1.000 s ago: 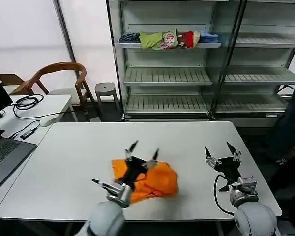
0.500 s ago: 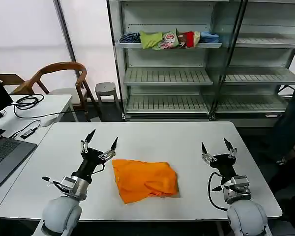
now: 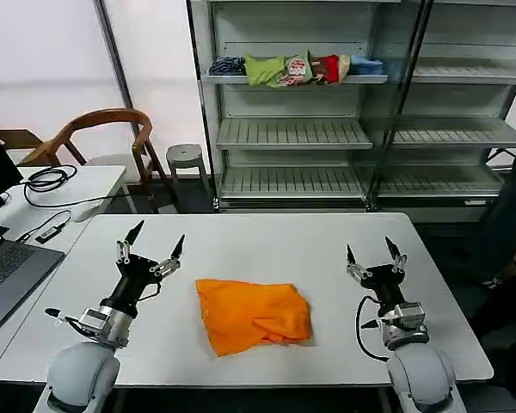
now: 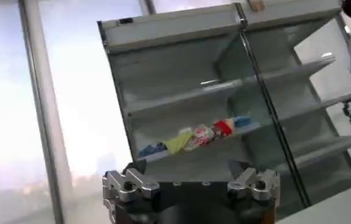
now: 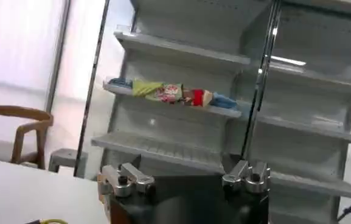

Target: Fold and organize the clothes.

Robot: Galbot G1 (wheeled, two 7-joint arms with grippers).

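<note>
Here we are looking down at a white table [image 3: 267,237] that is taking up most of the head view, and behind it a tall metal shelving unit [image 3: 327,129] is standing against the back of the room. On its upper shelf a heap of green, red and blue garments [image 3: 297,69] is lying in a loose row, and we are seeing the same heap [image 4: 190,139] through the left wrist camera and again [image 5: 172,93] through the right wrist camera. To the robot's left a wooden chair [image 3: 103,138] is sitting beside a side desk with a laptop [image 3: 9,275] on it. On the table, the orange T-shirt [image 3: 252,314] is lying in a rumpled, roughly folded bundle near the front edge, about midway between the two arms and touching neither. The left gripper [image 3: 152,249] is hovering above the table to the shirt's left, well apart from it, with its fingers pointing forward and spread apart and nothing between them. The right gripper [image 3: 370,255] is hovering over the table on the shirt's other side, likewise clear of the cloth, its fingers also pointing forward, splayed wide and carrying nothing.
</note>
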